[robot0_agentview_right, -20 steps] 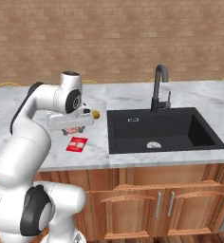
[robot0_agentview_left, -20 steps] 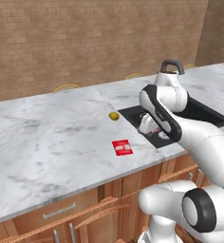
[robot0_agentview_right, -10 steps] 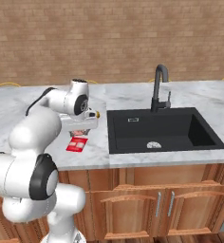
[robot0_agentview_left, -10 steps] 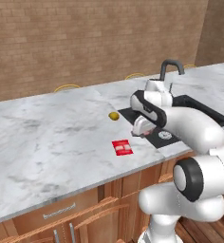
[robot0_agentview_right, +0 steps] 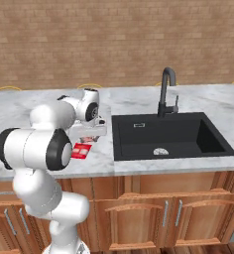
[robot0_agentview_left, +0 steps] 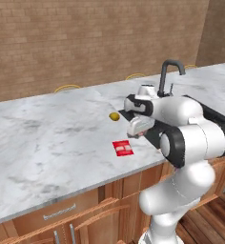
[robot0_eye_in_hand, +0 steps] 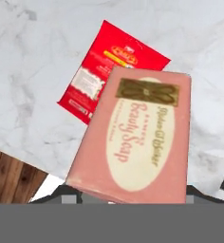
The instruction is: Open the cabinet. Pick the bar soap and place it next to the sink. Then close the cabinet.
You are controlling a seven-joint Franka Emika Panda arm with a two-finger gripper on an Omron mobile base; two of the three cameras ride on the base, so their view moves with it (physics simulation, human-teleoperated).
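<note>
Your gripper (robot0_agentview_left: 139, 129) hovers low over the marble counter (robot0_agentview_left: 47, 138) beside the sink (robot0_agentview_right: 134, 134), fingers apparently pinching the pink bar soap (robot0_eye_in_hand: 142, 137), which hides their tips; let go here and it could land crooked on the red packet (robot0_eye_in_hand: 92, 80) and slide towards the counter's front edge.

"Beauty Soap" in script on the pink bar soap (robot0_eye_in_hand: 140, 142) box.
</note>
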